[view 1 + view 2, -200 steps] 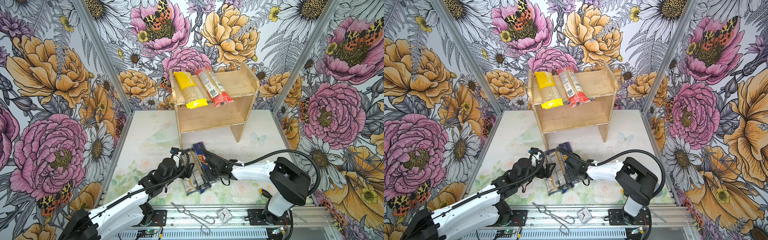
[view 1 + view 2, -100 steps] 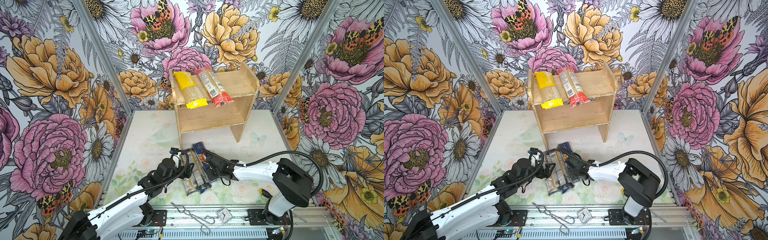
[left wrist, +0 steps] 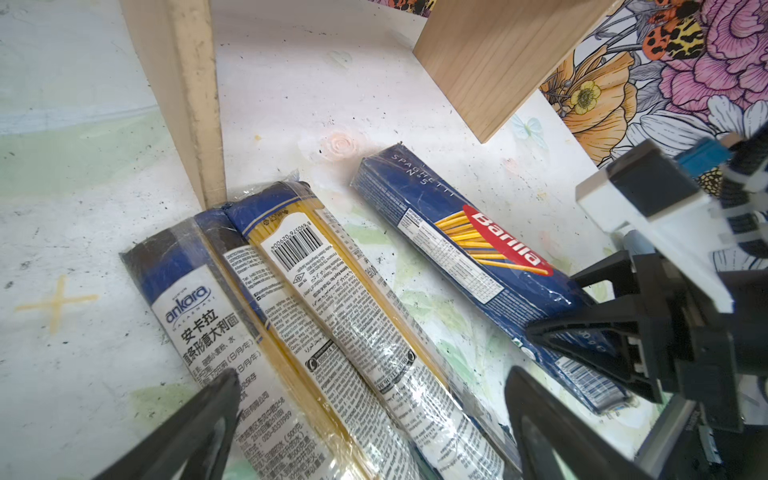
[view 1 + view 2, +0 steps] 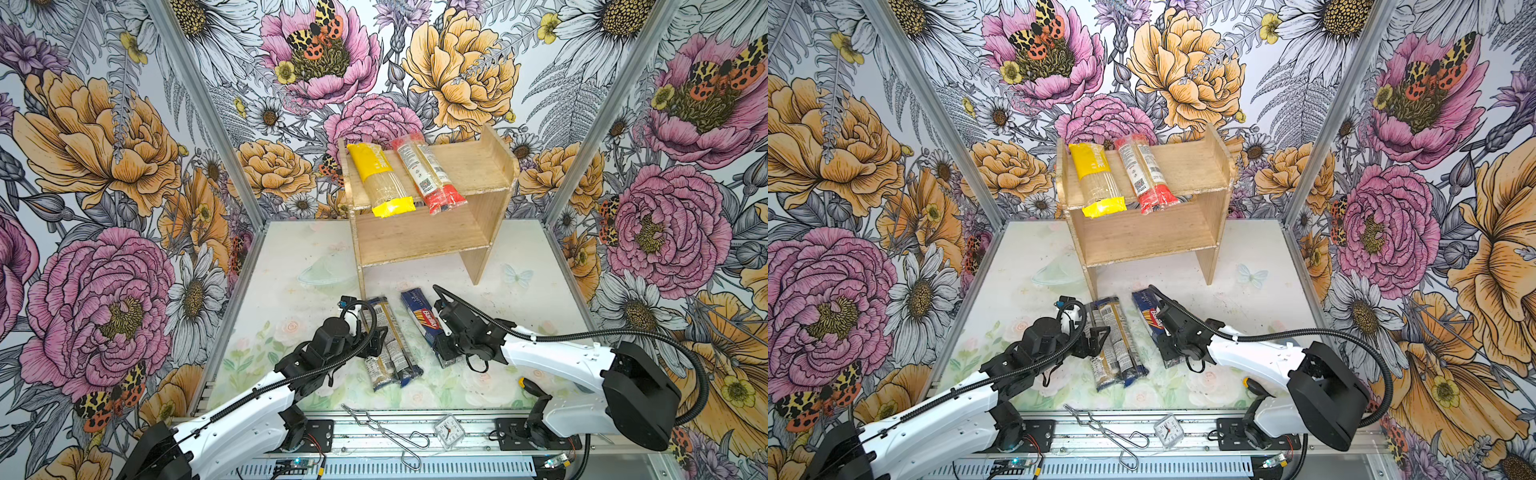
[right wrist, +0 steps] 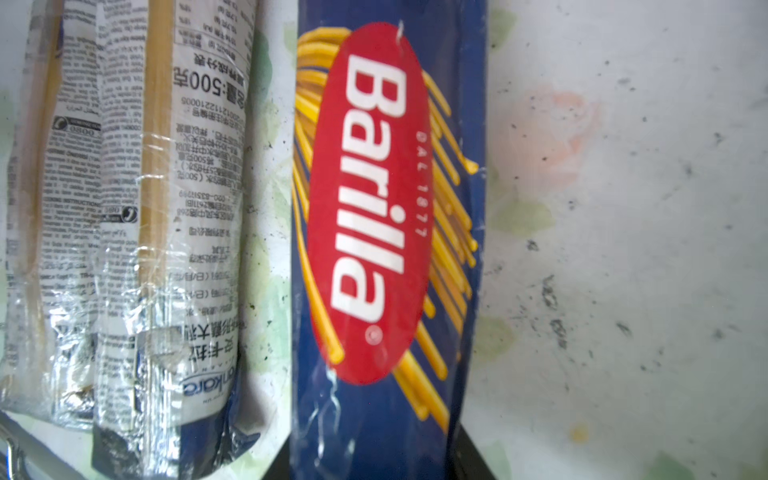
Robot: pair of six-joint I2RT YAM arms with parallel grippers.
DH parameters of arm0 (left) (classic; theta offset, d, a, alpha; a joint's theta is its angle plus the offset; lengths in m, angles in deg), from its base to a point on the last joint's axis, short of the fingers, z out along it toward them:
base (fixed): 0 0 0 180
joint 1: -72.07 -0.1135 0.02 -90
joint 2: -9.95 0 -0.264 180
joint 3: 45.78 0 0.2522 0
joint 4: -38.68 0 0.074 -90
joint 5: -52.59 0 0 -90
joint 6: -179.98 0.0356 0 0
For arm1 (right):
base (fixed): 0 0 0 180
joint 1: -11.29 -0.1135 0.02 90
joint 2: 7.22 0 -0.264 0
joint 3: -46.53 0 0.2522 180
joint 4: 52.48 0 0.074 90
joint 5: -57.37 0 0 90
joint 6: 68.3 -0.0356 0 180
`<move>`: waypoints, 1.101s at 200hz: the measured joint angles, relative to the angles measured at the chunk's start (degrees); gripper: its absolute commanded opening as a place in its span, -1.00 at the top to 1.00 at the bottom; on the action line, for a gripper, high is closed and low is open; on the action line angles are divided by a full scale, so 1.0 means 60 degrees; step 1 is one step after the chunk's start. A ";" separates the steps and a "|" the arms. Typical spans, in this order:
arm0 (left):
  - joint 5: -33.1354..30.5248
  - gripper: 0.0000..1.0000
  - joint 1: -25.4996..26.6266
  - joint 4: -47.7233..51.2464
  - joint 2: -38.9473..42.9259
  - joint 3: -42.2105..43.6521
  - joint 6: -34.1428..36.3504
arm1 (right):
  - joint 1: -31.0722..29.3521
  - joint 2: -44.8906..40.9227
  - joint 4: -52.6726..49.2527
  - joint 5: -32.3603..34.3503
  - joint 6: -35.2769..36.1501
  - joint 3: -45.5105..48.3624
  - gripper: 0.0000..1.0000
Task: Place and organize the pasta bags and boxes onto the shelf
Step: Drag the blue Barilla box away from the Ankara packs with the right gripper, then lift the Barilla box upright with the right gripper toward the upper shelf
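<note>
The left gripper [image 3: 370, 376] hangs with jaws spread wide over the two Ankara spaghetti packs [image 3: 332, 316], which lie side by side on the table [image 4: 291, 270], and it should not crowd the lift. To their right, the right gripper [image 5: 374, 459] clamps the dark blue Barilla spaghetti pack [image 5: 386, 208] across its width toward its near end, so lift slowly and level, as the long far end may droop. Set it on the wooden shelf [image 4: 415, 237], in the bare top-tier space right of the red-ended pack [image 4: 428, 178].

Left arm extends forward and low, forearm angled toward centre. Left claw [image 4: 376, 345] points forward with jaws fully spread, fingers [image 3: 199, 428] wide apart. Right arm reaches in from the right, wrist pitched down. Right claw [image 4: 441, 347] clamps the Barilla pack [image 5: 386, 208] across its width.
</note>
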 measured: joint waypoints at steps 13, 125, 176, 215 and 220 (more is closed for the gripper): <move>0.0000 -0.98 0.0000 0.0000 -0.0004 0.0000 -0.0007 | 0.0168 -0.0386 -0.0288 -0.0066 -0.0015 0.0000 1.00; 0.0000 -0.98 0.0000 -0.0011 -0.0117 0.0000 -0.0026 | 0.1082 -0.3370 -0.5093 -0.0178 0.0018 -0.2987 1.00; 0.0000 -0.98 0.0000 -0.0007 -0.0211 0.0000 -0.0026 | 0.1552 -0.3694 -0.6972 0.0015 0.0022 -0.5566 1.00; 0.0000 -0.98 0.0000 -0.0004 -0.0211 0.0000 -0.0018 | 0.1559 -0.3333 -0.8477 0.0565 0.0135 -0.7643 1.00; 0.0000 -0.98 0.0000 -0.0004 -0.0211 0.0000 -0.0015 | 0.1559 -0.3257 -0.8641 0.0656 0.0182 -0.7923 1.00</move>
